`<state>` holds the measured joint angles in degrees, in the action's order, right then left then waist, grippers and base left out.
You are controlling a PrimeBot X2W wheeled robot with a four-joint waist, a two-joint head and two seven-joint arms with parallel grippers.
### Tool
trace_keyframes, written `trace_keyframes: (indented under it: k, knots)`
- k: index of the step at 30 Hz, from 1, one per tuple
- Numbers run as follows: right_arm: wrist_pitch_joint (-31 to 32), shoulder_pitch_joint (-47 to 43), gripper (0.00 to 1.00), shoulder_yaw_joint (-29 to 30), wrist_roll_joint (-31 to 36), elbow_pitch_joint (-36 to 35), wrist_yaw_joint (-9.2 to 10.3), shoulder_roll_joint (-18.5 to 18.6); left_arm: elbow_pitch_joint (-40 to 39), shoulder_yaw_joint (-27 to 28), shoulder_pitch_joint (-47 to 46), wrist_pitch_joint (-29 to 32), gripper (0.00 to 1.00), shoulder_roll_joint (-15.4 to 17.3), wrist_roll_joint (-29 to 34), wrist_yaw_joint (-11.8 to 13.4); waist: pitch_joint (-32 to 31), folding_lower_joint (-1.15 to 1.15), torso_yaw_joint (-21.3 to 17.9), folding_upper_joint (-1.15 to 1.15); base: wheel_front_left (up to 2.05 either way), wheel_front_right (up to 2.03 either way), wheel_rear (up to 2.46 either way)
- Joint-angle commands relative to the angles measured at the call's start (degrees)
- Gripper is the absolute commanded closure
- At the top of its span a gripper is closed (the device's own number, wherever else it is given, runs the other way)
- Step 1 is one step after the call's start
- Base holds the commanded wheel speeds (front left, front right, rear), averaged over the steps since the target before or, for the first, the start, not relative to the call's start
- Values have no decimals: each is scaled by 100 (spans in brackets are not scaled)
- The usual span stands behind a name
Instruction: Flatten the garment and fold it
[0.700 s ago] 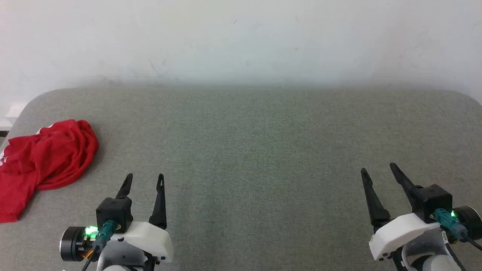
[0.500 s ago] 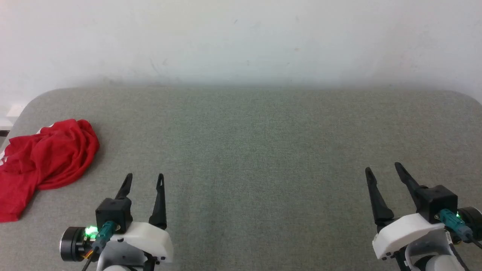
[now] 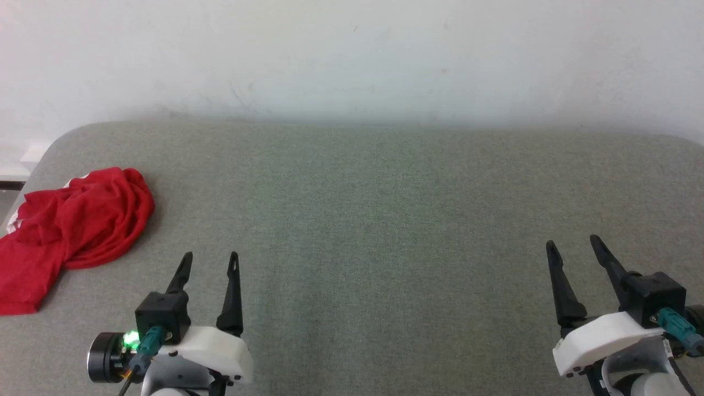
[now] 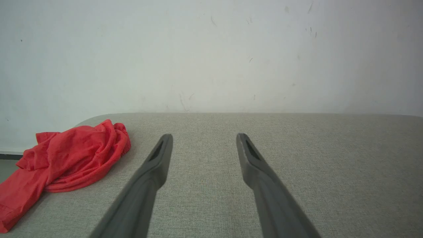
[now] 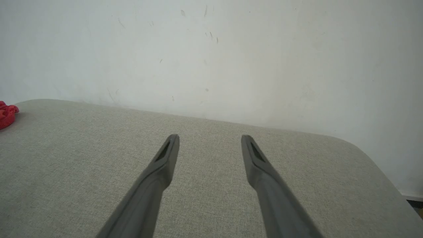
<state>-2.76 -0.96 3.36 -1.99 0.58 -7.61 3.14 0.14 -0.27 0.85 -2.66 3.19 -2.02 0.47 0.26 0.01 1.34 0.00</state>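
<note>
A: Whereabouts of the garment (image 3: 77, 231)?
B: Far over on the left of the grey cloth-covered table (image 3: 374, 209), close by its rounded far-left corner. Bunched into a red heap, creased and doubled over on itself, with a tail trailing nearward along the left edge. Neither flattened nor folded.
A: Any white on it?
B: A sliver at the heap's left rim; too small to call stripe or logo.
A: And the left gripper (image 3: 212, 256)?
B: Near edge, left side, a little to the right of the heap and nearer than it. Apart from the cloth. Jaws apart, dark fingers (image 3: 233, 297) pointing away toward the pale wall (image 3: 352, 55), with grey weave showing between them. Green light (image 3: 130, 338) glowing at the wrist.
A: Same story through the left wrist camera?
B: Yes. Fingers spread wide above the table, red heap off to their left, apart from both.
A: Now the right gripper (image 3: 572, 242)?
B: Near right corner, well apart from the garment, with the whole width of the table lying between. Jaws apart as well, gripping nothing, fingers leaning slightly leftward.
A: Anything red through the right wrist camera?
B: Just a scrap of the garment at the far left, across the grey fabric.
</note>
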Motion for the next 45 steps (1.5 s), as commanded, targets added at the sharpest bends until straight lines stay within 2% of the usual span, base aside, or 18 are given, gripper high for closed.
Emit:
trace_keyframes:
  k: [1,19,45]
  knots:
    - [-69,-22,0,33,-40,12,3,-7,15,2,70,-77,0,-8,-33,-18,10,-1,44,0,0,0,0]
    - [-284,46,0,13,-68,83,4,-10,37,-25,130,-293,0,-12,-210,84,62,-1,536,0,0,0,0]
    - [-583,22,0,-233,-170,232,7,-15,137,-29,321,-592,0,-18,-430,103,-50,-1,1580,0,0,0,0]
